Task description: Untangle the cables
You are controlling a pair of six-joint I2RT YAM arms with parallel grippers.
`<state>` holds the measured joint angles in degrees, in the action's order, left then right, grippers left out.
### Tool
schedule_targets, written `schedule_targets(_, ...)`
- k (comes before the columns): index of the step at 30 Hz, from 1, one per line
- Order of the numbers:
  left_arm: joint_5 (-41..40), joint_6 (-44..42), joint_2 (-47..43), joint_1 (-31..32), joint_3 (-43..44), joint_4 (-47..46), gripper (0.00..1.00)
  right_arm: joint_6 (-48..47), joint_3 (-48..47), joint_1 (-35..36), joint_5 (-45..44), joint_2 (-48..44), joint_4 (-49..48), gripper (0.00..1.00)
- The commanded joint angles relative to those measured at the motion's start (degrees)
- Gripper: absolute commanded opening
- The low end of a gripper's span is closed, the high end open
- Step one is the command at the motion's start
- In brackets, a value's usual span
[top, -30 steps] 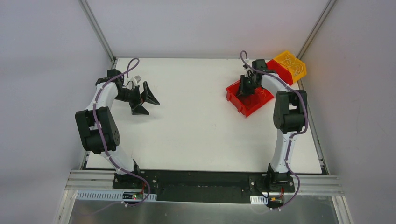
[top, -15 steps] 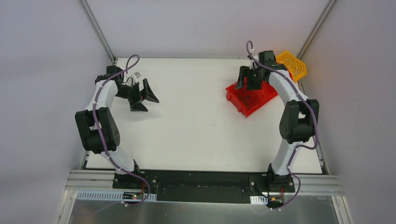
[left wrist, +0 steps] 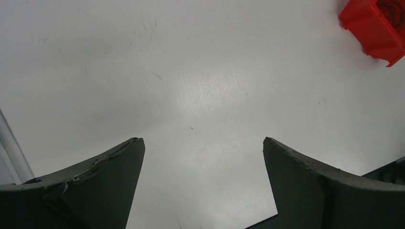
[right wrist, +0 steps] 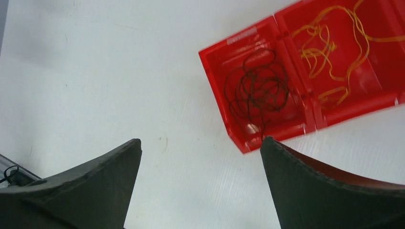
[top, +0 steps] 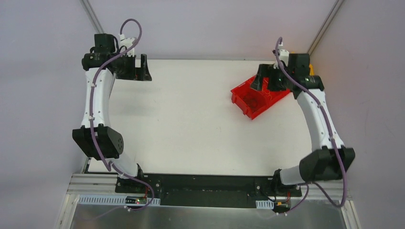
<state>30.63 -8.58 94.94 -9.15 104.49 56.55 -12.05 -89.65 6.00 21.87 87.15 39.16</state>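
Top external view has both arms reaching far up the white table (top: 191, 129), the left gripper (top: 142, 72) over bare surface and the right gripper (top: 267, 82) above a red bin (top: 250, 101). Left wrist view shows jaws spread wide, holding nothing. Right wrist view shows the same, with the black cable (right wrist: 258, 93) in springy hair-fine loops inside that glossy plastic bin and the yellow-orange cable (right wrist: 334, 52) in the neighbouring bin (right wrist: 356, 112). A descending finger could snag a loop, or shove the light bin.

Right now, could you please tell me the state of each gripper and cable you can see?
Left gripper: jaws open, empty, over the bare table.
Right gripper: jaws open, empty, near the bins.
Black cable: loosely coiled, lying in a red bin.
Yellow-orange cable: loose loops, lying in the adjoining red bin.
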Motion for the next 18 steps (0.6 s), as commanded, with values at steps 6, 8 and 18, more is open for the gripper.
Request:
schedule_targets(6, -13.64, -2.88, -6.9, 13.96, -10.85, 3.26, 0.99, 5.62, 26.53, -8.02, -0.73, -23.56, -2.12, 0.99)
schedule_targets(8, -11.38, 0.79, -7.91, 14.06, -15.58, 0.5, 0.99, 5.14, 30.86, -9.33, -1.52, -26.35, -1.71, 0.99)
schedule_targets(18, -13.42, 7.61, -10.18, 14.16, -21.81, -2.3, 0.99, 5.52, 38.18, -12.57, -0.78, -33.32, -1.59, 0.99)
